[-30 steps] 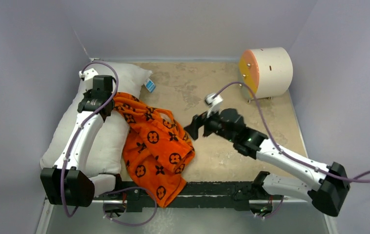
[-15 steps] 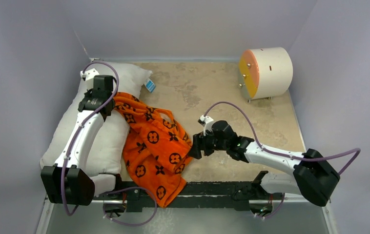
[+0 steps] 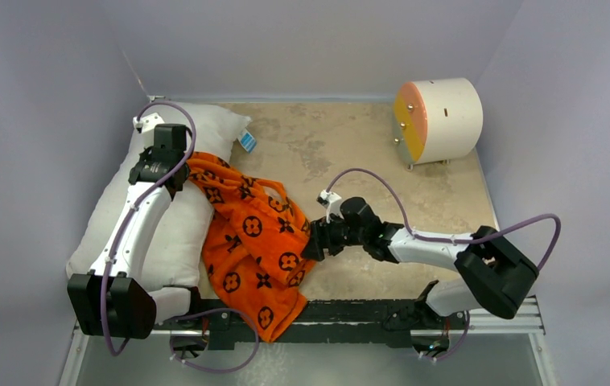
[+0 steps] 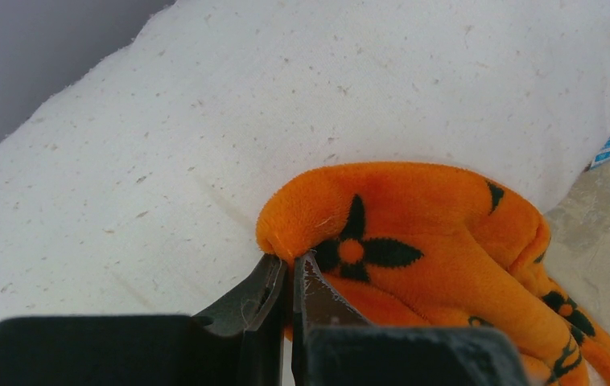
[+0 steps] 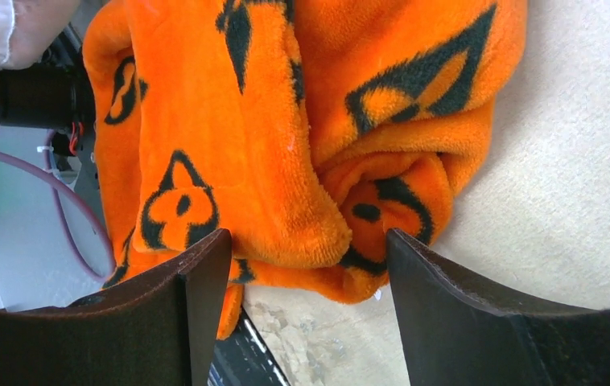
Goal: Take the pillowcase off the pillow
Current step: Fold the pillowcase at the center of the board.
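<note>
The white pillow [image 3: 169, 241] lies along the table's left side, bare in the left wrist view [image 4: 286, 96]. The orange pillowcase [image 3: 257, 241] with black motifs is crumpled beside it and spills over the near edge. My left gripper [image 3: 176, 182] rests on the pillow, shut [image 4: 290, 261] on a fold of the pillowcase [image 4: 414, 217]. My right gripper [image 3: 315, 244] sits low at the pillowcase's right edge. It is open [image 5: 306, 237], its fingers standing either side of a bunched hem of the pillowcase [image 5: 286, 121], with gaps showing beside the fabric.
A white cylinder with an orange face [image 3: 438, 117] stands at the back right. The pillow's blue tag [image 3: 247, 141] pokes out at its far corner. A black rail [image 3: 358, 310] runs along the near edge. Grey walls enclose the beige table [image 3: 342, 145].
My right arm swung down from mid-table to the pillowcase's right edge, its fingers now around the hem. The left arm and its grip have not moved.
</note>
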Tool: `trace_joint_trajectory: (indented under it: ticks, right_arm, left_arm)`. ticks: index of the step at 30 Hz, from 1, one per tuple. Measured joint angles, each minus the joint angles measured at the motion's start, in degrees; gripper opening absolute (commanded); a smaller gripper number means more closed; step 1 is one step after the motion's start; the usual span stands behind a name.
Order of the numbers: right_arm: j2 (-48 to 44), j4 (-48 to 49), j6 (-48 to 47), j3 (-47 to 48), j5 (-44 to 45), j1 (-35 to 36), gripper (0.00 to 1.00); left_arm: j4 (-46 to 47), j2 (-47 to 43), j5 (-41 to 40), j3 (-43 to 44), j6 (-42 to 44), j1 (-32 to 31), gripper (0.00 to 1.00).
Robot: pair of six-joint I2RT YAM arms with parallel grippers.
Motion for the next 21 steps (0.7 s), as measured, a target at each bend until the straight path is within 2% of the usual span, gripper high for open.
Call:
trace_joint_trajectory:
  ticks: [2,6,9,10,14,21]
  right_arm:
    - [0.81,0.74,0.02,0.37,-0.04,0.00,0.67]
    - [0.90,1.70,-0.04,1.70,-0.04,0.00,0.42]
    - [0.90,2.45,0.00,2.38,-0.09,0.00,0.33]
    - [0.90,2.51,0.09,2.49,-0.15,0.00,0.33]
    - [0.90,2.64,0.17,2.58,-1.20,0.00,0.45]
    - [0.48,1.64,0.13,2.58,-2.62,0.02,0.45]
  left_arm:
    - [0.00,0.00,0.02,0.00,0.22,0.02,0.00]
    - [0.00,0.00,0.24,0.00,0.39,0.09,0.00]
    - [0.00,0.00,0.37,0.00,0.42,0.11,0.00]
    - [0.00,0.00,0.42,0.00,0.39,0.11,0.00]
    - [0.00,0.00,0.48,0.00,0.42,0.11,0.00]
    - [0.00,0.00,0.68,0.00,0.44,0.11,0.00]
